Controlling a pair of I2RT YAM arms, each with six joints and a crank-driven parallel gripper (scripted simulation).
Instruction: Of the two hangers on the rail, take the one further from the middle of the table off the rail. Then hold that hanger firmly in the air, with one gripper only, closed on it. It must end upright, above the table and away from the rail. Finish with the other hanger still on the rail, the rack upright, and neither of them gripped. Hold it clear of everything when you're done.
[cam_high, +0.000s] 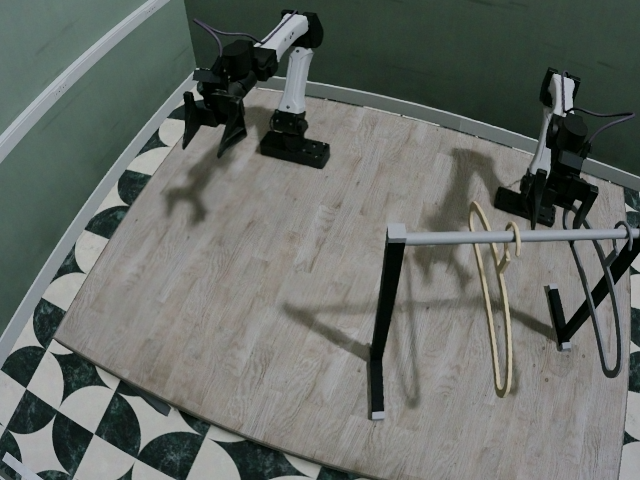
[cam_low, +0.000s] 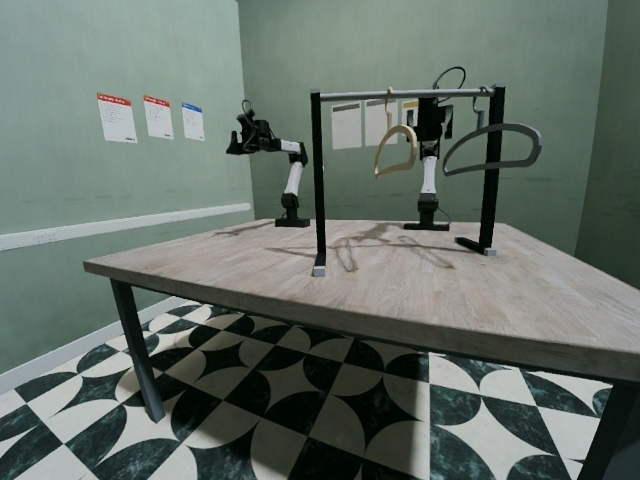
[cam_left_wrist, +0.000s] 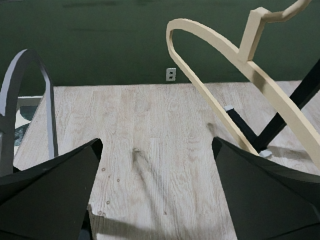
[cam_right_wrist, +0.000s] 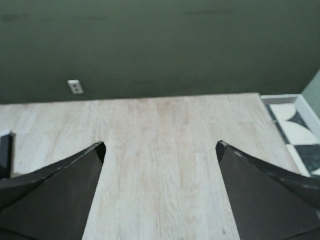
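Top view: no readable lettering appears. The rack (cam_high: 390, 294) (cam_low: 318, 180) (cam_left_wrist: 272, 131) is cut off at the right edge. Its smooth round rail (cam_high: 444, 237) (cam_low: 351, 95) bears two looped hangers: the cream hanger (cam_high: 508, 330) (cam_low: 413, 144) (cam_left_wrist: 280, 100) and, further from the table's middle, the grey hanger (cam_high: 618, 320) (cam_low: 465, 169) (cam_left_wrist: 51, 115), the one to be taken. The left jaws (cam_high: 555, 229) (cam_low: 430, 136) are spread near the grey hanger's upper part; touching or not, I cannot tell. The right jaws (cam_high: 202, 150) (cam_low: 232, 150) are also parted, well apart from the rack, over the pale, wood-grained tabletop (cam_high: 232, 284) (cam_low: 258, 268) (cam_left_wrist: 150, 115) (cam_right_wrist: 160, 125).

Exterior view: two red-headed notices (cam_low: 117, 121) (cam_low: 159, 121) and a blue-headed notice (cam_low: 193, 121) carry print too small to read. Further back, sheets (cam_low: 346, 126) (cam_low: 381, 124) are partly hidden by the rail and cream hanger. The rack stands upright on black, square-edged posts with pale-capped feet. The grey hanger hangs beside one post, crossing in front of it.

Left wrist view: both hangers are cropped, one either side of the widely separated tips, with nothing gripped. A wall socket (cam_left_wrist: 171, 74) (cam_right_wrist: 75, 86) is unmarked.

Right wrist view: the jaws gape, holding nothing. A dark piece (cam_right_wrist: 5, 155) at the left edge is too cropped to identify.
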